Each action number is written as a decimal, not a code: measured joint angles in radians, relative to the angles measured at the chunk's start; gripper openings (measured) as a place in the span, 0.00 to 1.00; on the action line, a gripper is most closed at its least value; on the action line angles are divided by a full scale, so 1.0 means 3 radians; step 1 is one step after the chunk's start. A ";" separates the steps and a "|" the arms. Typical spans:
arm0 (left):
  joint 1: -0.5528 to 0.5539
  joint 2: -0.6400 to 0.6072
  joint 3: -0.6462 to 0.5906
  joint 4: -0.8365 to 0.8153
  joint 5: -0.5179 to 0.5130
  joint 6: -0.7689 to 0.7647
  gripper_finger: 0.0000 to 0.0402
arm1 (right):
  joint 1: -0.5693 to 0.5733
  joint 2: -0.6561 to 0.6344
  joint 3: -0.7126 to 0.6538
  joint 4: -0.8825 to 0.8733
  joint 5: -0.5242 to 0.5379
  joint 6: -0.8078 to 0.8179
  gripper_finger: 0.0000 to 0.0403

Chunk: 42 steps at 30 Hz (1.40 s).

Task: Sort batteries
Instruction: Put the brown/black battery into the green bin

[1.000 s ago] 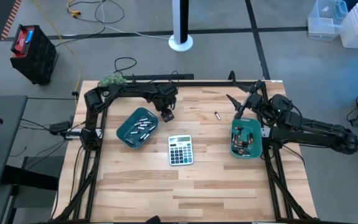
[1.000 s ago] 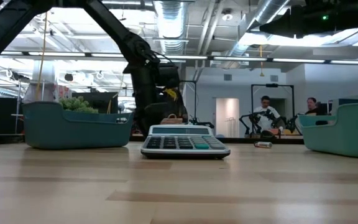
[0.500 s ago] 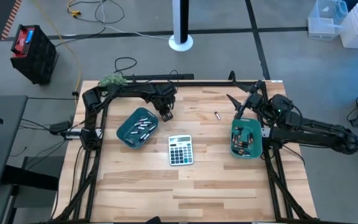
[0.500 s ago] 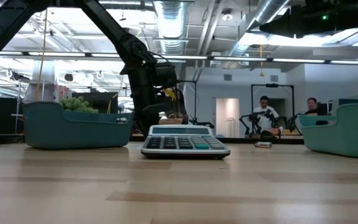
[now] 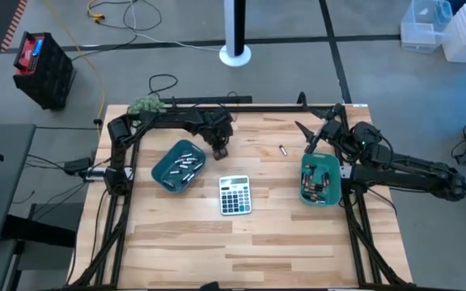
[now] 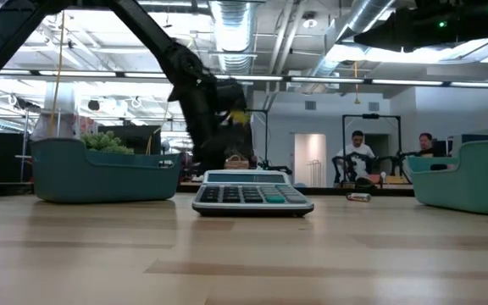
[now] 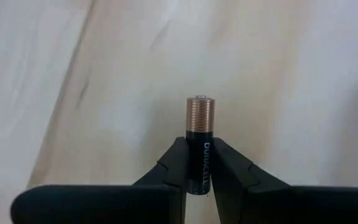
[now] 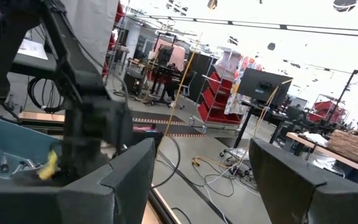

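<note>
My left gripper [image 5: 219, 149] stands over the far part of the table, between the left teal tray [image 5: 178, 166] and a loose battery [image 5: 283, 149]. It is shut on a black-and-copper battery [image 7: 199, 143]. The left tray holds several silvery batteries, and the right teal tray [image 5: 320, 179] holds several dark ones. The loose battery lies on its side on the wood, also seen as the battery [image 6: 359, 196] in the low view. My right gripper [image 8: 201, 180] is open, raised at the far right above the right tray, with nothing between its fingers. My left gripper pinches the battery's black lower part [image 7: 199, 168] between its two fingertips. The fingers slant steeply down from above, and the battery lies along them. Its copper end [image 7: 199, 115] sticks out past the fingertips, with the wood behind it blurred.
A grey calculator [image 5: 235, 195] lies in the middle of the table, near side of my left gripper. A small green plant [image 5: 146, 104] sits at the far left corner. People sit in the room beyond the table's far edge.
My left gripper has risen a little from the table behind the calculator and its wrist has turned. My right arm has kept still.
</note>
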<state>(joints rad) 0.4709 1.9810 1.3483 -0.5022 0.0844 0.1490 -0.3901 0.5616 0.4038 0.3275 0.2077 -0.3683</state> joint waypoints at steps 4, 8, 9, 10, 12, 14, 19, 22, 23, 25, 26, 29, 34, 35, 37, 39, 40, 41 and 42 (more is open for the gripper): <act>-0.0068 -0.0137 0.0016 0.0439 0.0339 0.0009 0.10 | 0.0001 -0.0001 0.0000 0.0008 -0.0001 0.0000 0.68; -0.0183 -0.0148 0.0011 0.0986 0.0560 -0.0029 0.10 | 0.0001 0.0000 0.0000 0.0096 0.0000 0.0007 0.68; -0.0214 -0.0153 0.0011 0.1159 0.0631 -0.0067 0.10 | 0.0006 0.0000 0.0000 0.0171 -0.0001 0.0010 0.68; -0.0245 -0.0160 0.0011 0.1324 0.0703 -0.0120 0.10 | 0.0020 0.0000 0.0000 0.0271 -0.0002 0.0010 0.68; -0.0301 -0.0162 0.0014 0.1696 0.0774 -0.0213 0.10 | 0.0059 0.0000 0.0001 0.0508 -0.0042 0.0011 0.68; -0.0368 -0.0162 0.0014 0.2017 0.0752 -0.0273 0.10 | 0.0102 -0.0001 0.0004 0.0748 -0.0078 0.0011 0.68; -0.0591 -0.0073 0.0145 0.2575 0.0593 -0.0501 0.10 | 0.0192 0.0009 0.0169 0.0863 -0.0090 0.0010 0.68; -0.0693 0.0182 0.0461 0.2494 0.0547 -0.0500 0.10 | 0.0241 0.0055 0.0313 0.0867 -0.0090 0.0009 0.68; -0.0722 0.0292 0.0600 0.2478 0.0534 -0.0501 0.10 | 0.0257 0.0070 0.0355 0.0863 -0.0090 0.0006 0.68; -0.0777 0.0519 0.0886 0.2384 0.0535 -0.0501 0.10 | 0.0277 0.0079 0.0433 0.0851 -0.0092 0.0003 0.68; -0.0795 0.0632 0.1038 0.2392 0.0550 -0.0501 0.10 | 0.0296 0.0080 0.0466 0.0846 -0.0092 0.0003 0.68; -0.0840 0.0972 0.1476 0.2403 0.0700 -0.0521 0.10 | 0.0364 0.0088 0.0561 0.0851 -0.0093 0.0004 0.68; -0.0910 0.1599 0.2344 0.2289 0.0751 -0.0528 0.10 | 0.0462 0.0089 0.0685 0.0825 -0.0093 0.0004 0.68; -0.0933 0.1721 0.2521 0.2215 0.0766 -0.0537 0.10 | 0.0479 0.0091 0.0708 0.0810 -0.0095 0.0004 0.68; -0.0966 0.1971 0.2891 0.2091 0.0855 -0.0560 0.10 | 0.0497 0.0092 0.0744 0.0750 -0.0095 0.0004 0.68; -0.0999 0.2192 0.3223 0.1958 0.0902 -0.0575 0.10 | 0.0496 0.0092 0.0759 0.0708 -0.0095 0.0003 0.68; -0.1012 0.2289 0.3359 0.1925 0.0924 -0.0576 0.10 | 0.0491 0.0092 0.0765 0.0696 -0.0095 0.0004 0.68; -0.1024 0.2319 0.3357 0.1974 0.0926 -0.0581 0.10 | 0.0488 0.0091 0.0767 0.0689 -0.0095 0.0004 0.68; -0.1031 0.2323 0.3280 0.2125 0.0927 -0.0620 0.10 | 0.0488 0.0092 0.0768 0.0677 -0.0095 0.0004 0.68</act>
<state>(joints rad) 0.1616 2.6780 2.3323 0.1354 0.3624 -0.0369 -0.2436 0.5892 0.6342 0.5305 0.1791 -0.3672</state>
